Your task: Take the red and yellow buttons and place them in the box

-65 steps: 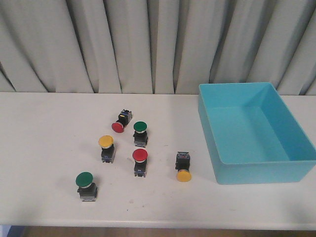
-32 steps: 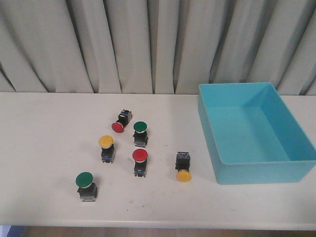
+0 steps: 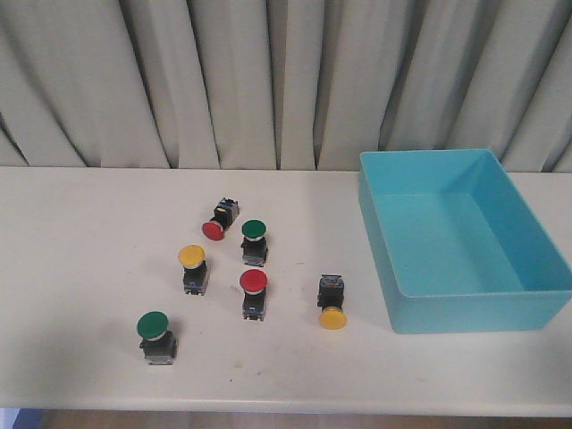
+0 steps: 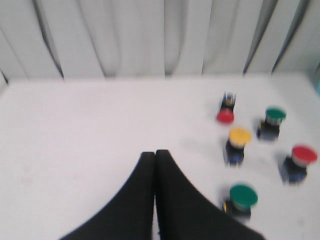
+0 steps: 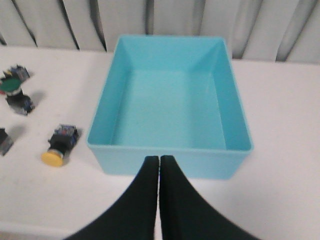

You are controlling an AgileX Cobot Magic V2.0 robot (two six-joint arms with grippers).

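Only wrist views show left gripper (image 4: 154, 156), right gripper (image 5: 159, 161)

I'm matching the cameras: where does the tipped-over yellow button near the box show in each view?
Front: tipped yellow button, just left of the box.
Left wrist: not in view.
Right wrist: the same button, lying beside the box.
Shared landmark: the box.
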